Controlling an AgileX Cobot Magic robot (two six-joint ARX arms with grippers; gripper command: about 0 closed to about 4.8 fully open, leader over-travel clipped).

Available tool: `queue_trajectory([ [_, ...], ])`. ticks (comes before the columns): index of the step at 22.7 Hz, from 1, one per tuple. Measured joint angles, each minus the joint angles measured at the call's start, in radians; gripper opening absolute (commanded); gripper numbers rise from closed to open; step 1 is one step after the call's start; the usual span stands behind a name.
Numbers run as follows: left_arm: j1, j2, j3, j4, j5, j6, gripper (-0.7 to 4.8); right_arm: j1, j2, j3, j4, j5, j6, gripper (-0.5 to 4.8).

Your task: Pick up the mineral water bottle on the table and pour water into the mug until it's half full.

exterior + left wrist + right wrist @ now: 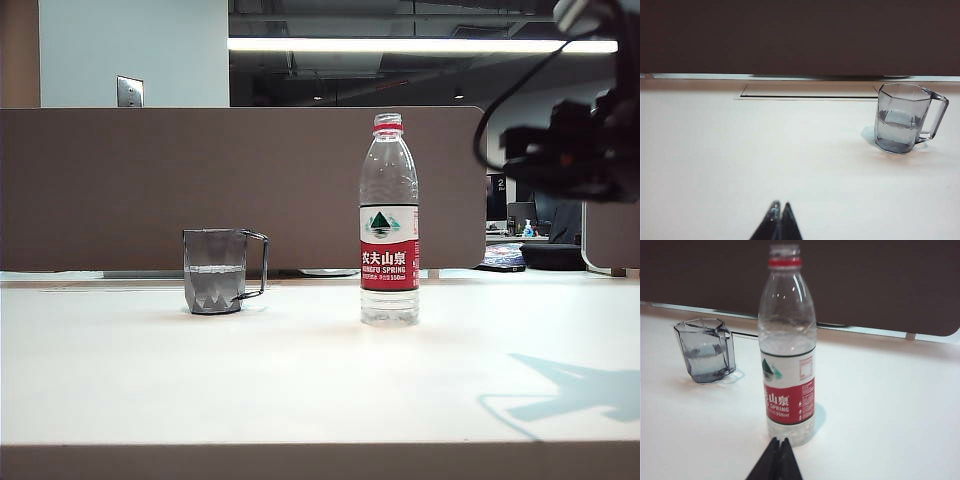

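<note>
1. White and bare, the table (300, 370) fills the near ground in the exterior view, with a brownish strip along its front edge and an arm's shadow (560, 395) lying on it at the right.
2. Left gripper (779, 206) sits low over the near part of the table, its two dark fingertips pressed together and holding nothing.
3. Right gripper (779, 441) has its tips together too, empty, just short of the bottle's base in its wrist view; in the exterior view its dark arm (575, 150) hangs high at the right, above and clear of the table.
4. Standing upright right of centre is the bottle (389, 220): clear plastic, red neck ring, no cap to be seen, and a label that is white with a green mountain above and red with white characters below. Water (787, 342) inside reaches about the top of the label.
5. Well apart to its left stands the mug (215, 271), smoky grey, see-through, faceted below, its thin dark handle turned toward the bottle. Water stands roughly halfway up it.
6. Past both, a narrow slot cover (807, 91) is set into the table near its far edge.
7. Behind that runs a brown partition (150, 185), then a pale wall with a metal plate (130, 91), a ceiling light strip (400, 45), and an office desk at far right.
</note>
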Motion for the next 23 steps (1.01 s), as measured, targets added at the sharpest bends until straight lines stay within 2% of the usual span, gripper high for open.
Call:
queue_trajectory([
  [3, 0.0, 0.0, 0.0, 0.0, 0.0, 0.0, -0.05, -0.044, -0.204, 0.001, -0.183, 0.018, -0.063, -0.06],
  [6, 0.0, 0.0, 0.0, 0.0, 0.0, 0.0, -0.05, -0.186, -0.474, 0.001, -0.46, 0.024, -0.068, -0.05],
  [14, 0.0, 0.0, 0.0, 0.0, 0.0, 0.0, -0.05, -0.359, -0.756, -0.001, -0.869, 0.028, -0.066, -0.05],
  [17, 0.0, 0.0, 0.0, 0.0, 0.0, 0.0, -0.05, -0.399, -0.841, -0.017, -0.946, 0.028, -0.066, -0.05],
  [23, 0.0, 0.0, 0.0, 0.0, 0.0, 0.0, -0.05, -0.431, -1.121, -0.118, -0.995, 0.025, -0.019, -0.05],
])
